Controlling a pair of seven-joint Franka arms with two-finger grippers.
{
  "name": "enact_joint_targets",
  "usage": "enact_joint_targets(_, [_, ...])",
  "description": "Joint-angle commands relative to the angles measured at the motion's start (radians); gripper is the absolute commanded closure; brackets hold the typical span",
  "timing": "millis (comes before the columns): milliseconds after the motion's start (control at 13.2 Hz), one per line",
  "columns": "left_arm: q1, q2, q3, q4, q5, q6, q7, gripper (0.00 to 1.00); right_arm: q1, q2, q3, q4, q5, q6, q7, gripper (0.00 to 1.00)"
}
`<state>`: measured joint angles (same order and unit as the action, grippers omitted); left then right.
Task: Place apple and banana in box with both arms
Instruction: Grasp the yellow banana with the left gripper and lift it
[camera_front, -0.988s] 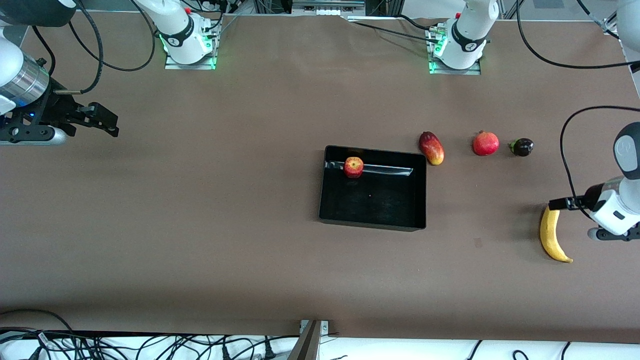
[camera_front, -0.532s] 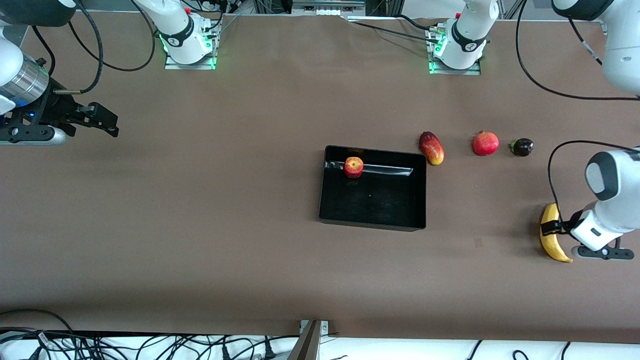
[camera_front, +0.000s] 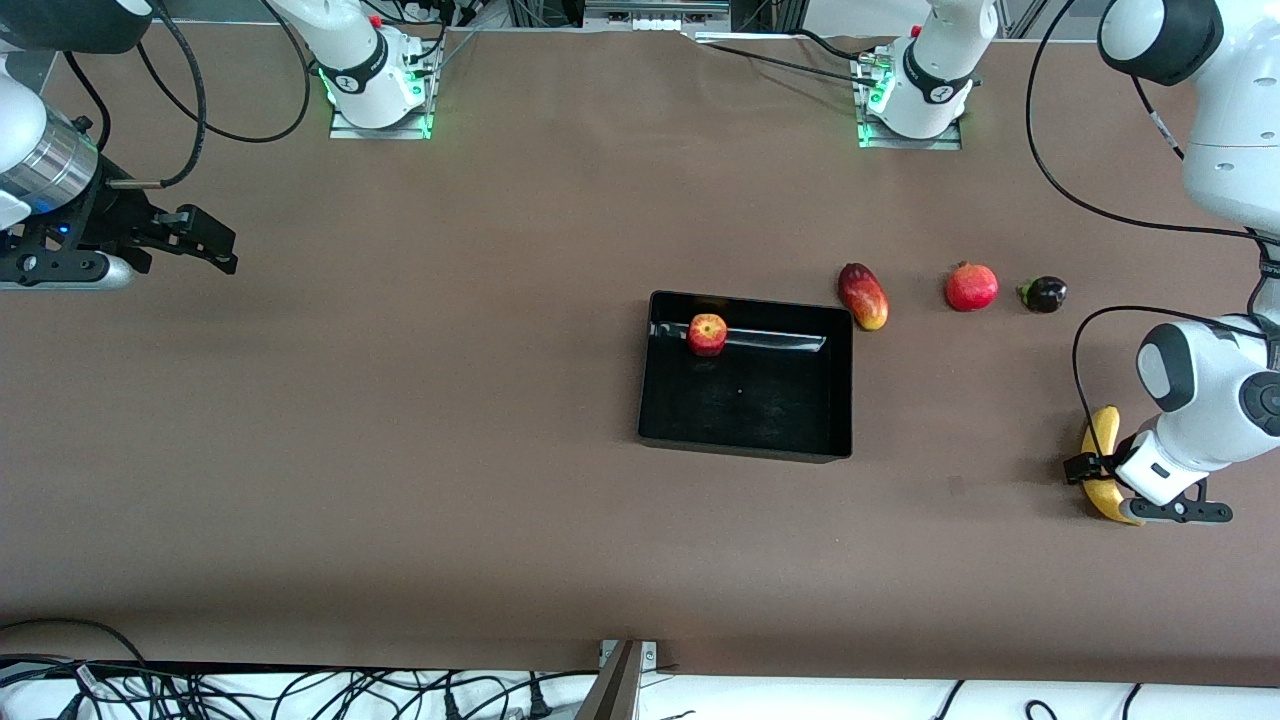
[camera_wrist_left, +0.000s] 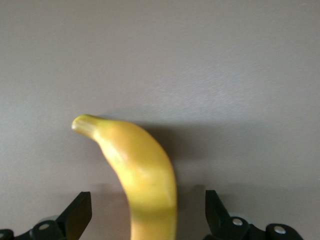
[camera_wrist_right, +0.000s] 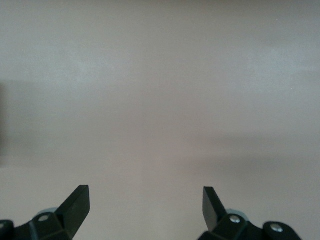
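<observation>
1. Broadly, the brown table (camera_front: 420, 420) carries everything; the box (camera_front: 846, 380), a black low-walled tray, sits near its middle with its long sides running between the two arms' ends.
2. Next, the left gripper (camera_front: 1100, 470) is low over the banana (camera_front: 1103, 432) at the left arm's end of the table, fingers (camera_wrist_left: 75, 215) spread wide with the fruit between them, not clamped; the right gripper (camera_front: 205, 245) waits over bare table at the right arm's end, fingers (camera_wrist_right: 75, 207) likewise apart and empty.
3. Then the banana lies flat, its long axis running toward and away from the front camera.
4. Lastly, the apple (camera_front: 707, 334) rests inside the box, against the wall farthest from the front camera; a mango (camera_front: 863, 296), pomegranate (camera_front: 971, 287) and a dark fruit (camera_front: 1044, 294) lie in a row outside.
</observation>
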<state>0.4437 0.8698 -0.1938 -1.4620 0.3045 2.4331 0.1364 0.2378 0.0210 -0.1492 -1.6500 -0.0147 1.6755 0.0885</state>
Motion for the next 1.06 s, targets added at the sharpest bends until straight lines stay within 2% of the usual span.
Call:
enact_joint_targets(0, [0.018,0.005,0.001,0.006,0.008,0.001,0.002,0.66,-0.005,0.007,0.002,0.016,-0.004,-0.003,-0.015,0.00])
enact_joint_targets(76, [0.018,0.000,0.001,0.002,0.008,-0.008,0.003,0.98,-0.005,0.005,0.002,0.016,-0.004,-0.003,-0.015,0.00])
enact_joint_targets(380, [0.009,-0.026,0.001,-0.014,0.010,-0.023,0.002,1.00,-0.005,0.005,0.002,0.016,-0.002,-0.003,-0.015,0.00])
enact_joint_targets(608, [-0.064,-0.109,-0.006,-0.012,0.005,-0.216,-0.018,1.00,-0.005,0.007,0.002,0.016,-0.002,-0.002,-0.015,0.00])
enact_joint_targets(760, [-0.152,-0.162,-0.009,-0.012,0.005,-0.374,-0.153,1.00,-0.006,0.007,0.002,0.016,-0.002,-0.002,-0.015,0.00])
enact_joint_targets(988, [-0.302,-0.233,-0.015,-0.014,-0.036,-0.534,-0.312,1.00,-0.005,0.007,0.002,0.016,-0.002,-0.002,-0.015,0.00])
